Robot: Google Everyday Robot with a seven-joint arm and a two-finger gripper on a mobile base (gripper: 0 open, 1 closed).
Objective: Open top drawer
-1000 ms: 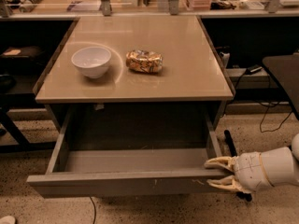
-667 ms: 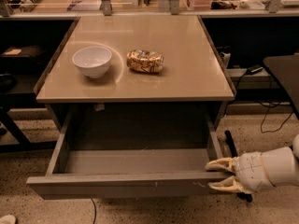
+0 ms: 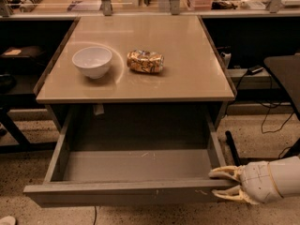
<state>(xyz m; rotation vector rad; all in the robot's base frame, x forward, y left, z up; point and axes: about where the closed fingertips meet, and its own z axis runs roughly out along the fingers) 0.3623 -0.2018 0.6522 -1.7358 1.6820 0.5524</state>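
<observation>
The wide grey handleless top drawer [image 3: 136,165] stands pulled far out beneath the tan bench [image 3: 187,69]. The pale two-finger gripper [image 3: 226,183] sits at its right front corner, jaws pinching the front panel, apparently for pulling.

The gripper [image 3: 213,183] is seen at the lower right, clamped over the right end of the top drawer [image 3: 122,194] front. Its two fingers [image 3: 226,173] are pale yellowish, tapered and slightly curved. Behind them a rounded white wrist casing is seen, crossed by thin seam lines, and a white cylindrical forearm segment follows.
</observation>
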